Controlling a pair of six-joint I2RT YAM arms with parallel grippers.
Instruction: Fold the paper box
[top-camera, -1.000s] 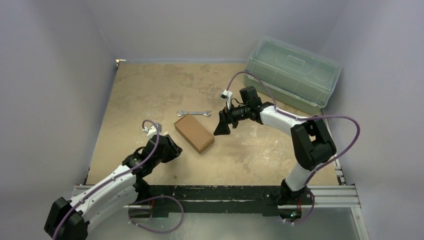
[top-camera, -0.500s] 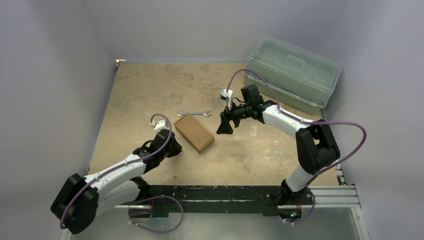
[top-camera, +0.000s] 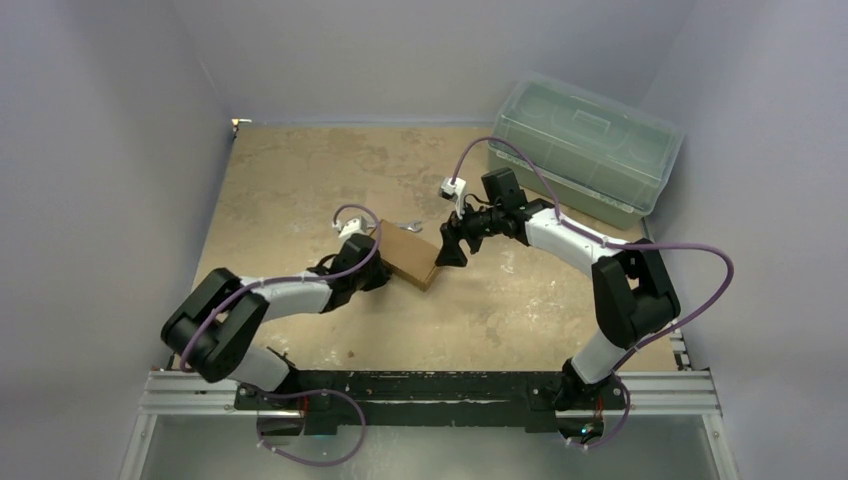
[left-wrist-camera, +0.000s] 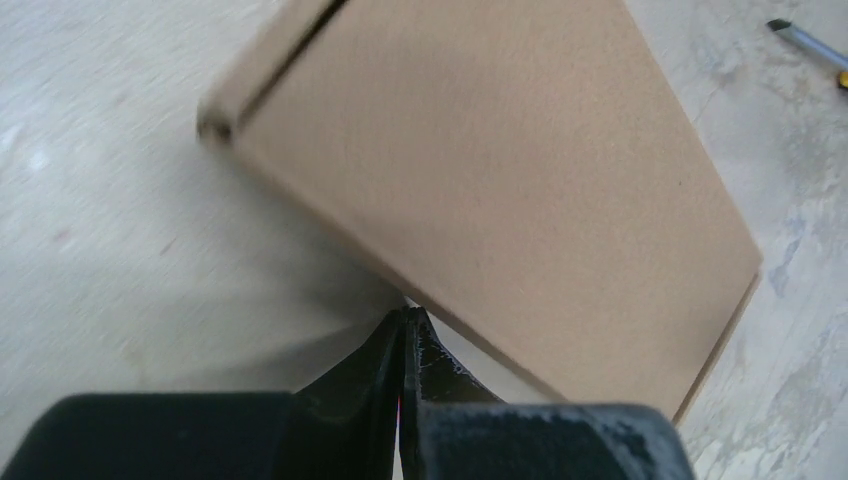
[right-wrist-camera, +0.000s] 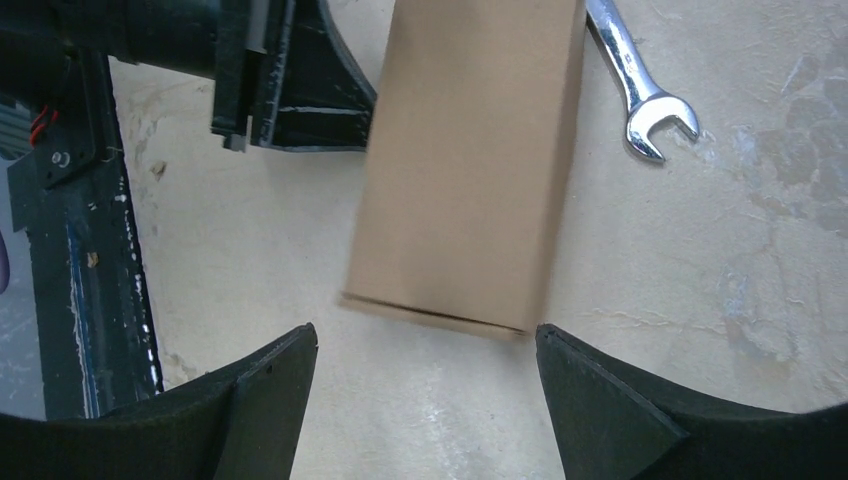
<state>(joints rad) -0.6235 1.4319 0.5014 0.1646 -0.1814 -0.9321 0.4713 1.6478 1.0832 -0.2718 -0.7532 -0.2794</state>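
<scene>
In the middle of the sandy table (top-camera: 300, 170), a flat brown cardboard box (top-camera: 410, 257) beside a steel spanner (right-wrist-camera: 640, 90). The left gripper (left-wrist-camera: 405, 315) pinched together, tips at its long edge; the right gripper (right-wrist-camera: 430, 345) spread wide just off a short end. Push gently — brace that end — to prevent skidding.

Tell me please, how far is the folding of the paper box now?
Done: the paper box already looks closed, a flat brown block. In hand: the shut left gripper is at its long edge; the open right gripper faces its short end. Left: perhaps only pressing the end flap, where a thin seam shows.
</scene>
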